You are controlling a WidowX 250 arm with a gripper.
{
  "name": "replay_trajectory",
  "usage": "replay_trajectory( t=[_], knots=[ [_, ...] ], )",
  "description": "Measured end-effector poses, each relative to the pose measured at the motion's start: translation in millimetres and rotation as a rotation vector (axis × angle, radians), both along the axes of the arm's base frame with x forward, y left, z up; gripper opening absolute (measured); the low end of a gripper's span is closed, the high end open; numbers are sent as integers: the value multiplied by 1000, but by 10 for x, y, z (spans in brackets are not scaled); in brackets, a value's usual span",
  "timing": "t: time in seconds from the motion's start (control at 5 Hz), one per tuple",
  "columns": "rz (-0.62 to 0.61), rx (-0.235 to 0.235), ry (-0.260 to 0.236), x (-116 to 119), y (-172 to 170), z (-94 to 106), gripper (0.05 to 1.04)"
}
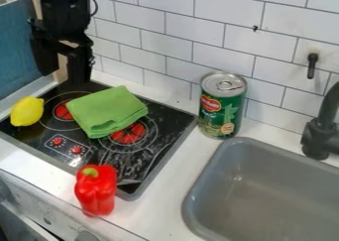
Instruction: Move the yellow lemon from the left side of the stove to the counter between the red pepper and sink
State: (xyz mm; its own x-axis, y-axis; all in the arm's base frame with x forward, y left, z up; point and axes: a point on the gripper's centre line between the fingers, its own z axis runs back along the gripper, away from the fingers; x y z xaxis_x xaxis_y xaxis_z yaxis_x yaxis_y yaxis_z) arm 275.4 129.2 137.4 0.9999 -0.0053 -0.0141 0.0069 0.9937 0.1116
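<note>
cloth (106, 111) lies on black stovetop (170, 128) in counter (177, 168) beside tiled wall (198, 34).

Green can (221, 117), red logo label (210, 104) on its side, pale round badge (228, 128) below.

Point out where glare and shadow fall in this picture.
Camera view: pale, streaky reflections on the glossy black stovetop, strongest toward its front; shine on the can's metal lid; a faint bright spot inside the gray sink; the green cloth looks matte, with soft shading along its folds.
</note>
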Motion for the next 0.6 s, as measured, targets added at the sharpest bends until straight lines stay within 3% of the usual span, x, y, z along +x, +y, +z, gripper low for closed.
replay_trajectory(
  t=[0.2, 0.6],
  knots=[
    [7, 36, 17, -92, 203, 8, 1008],
    [-9, 19, 84, -172, 425, -251, 1008]
  ],
)
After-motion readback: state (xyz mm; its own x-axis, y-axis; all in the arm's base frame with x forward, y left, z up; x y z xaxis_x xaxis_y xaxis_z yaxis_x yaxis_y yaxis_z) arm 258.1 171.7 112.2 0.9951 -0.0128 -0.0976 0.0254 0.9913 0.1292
